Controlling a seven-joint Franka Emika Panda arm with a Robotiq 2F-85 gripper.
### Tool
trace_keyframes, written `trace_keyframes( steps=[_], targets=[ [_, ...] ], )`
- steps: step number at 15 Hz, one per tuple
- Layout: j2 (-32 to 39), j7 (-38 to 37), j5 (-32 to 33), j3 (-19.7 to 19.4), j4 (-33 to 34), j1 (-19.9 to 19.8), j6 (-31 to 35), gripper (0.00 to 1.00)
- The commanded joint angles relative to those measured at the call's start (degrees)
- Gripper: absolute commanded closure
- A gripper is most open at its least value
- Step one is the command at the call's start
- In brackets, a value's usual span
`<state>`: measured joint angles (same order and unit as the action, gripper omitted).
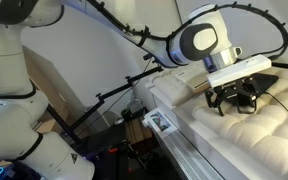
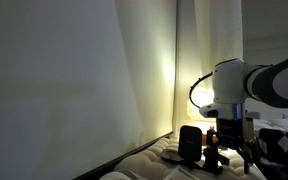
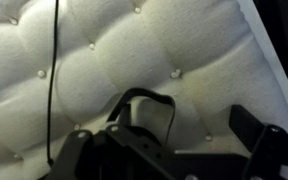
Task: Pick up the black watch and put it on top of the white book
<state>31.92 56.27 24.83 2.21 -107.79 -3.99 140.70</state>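
The black looped-strap watch (image 3: pixel 144 112) lies on a black stand on the white tufted padded mattress (image 3: pixel 184 40) directly beneath the hand (image 1: pixel 237 104), sitting between its wide-open fingers though nearer one of them, so a straight descent and squeeze should catch the strap

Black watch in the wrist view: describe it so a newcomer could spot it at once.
The white tufted mattress fills the wrist view. Low in the middle, between the dark fingers of the gripper, sits the black watch. It is a curled strap loop, unlike the thin black cable running straight down the left of the picture.
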Motion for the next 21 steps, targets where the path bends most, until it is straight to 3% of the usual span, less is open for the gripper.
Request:
trace_keyframes(
  steps=[1, 7, 12, 13, 14, 21],
  targets=[
    [0.0, 0.3, -0.5, -0.5, 0.0, 0.5, 0.0, 0.0],
    [1.2, 8.1, -1.4, 1.6, 0.3, -0.7, 1.3, 0.0],
    [1.7, 10.9, -1.2, 1.1, 0.8, 0.2, 1.0, 0.01],
    [1.6, 10.5, -0.9, 0.8, 0.6, 0.5, 1.6, 0.25],
    [1.6, 10.3, -0.5, 0.6, 0.6, 0.8, 1.2, 0.26],
    [1.0, 6.0, 6.4, -2.0, 0.6, 6.1, 0.3, 0.78]
  ],
)
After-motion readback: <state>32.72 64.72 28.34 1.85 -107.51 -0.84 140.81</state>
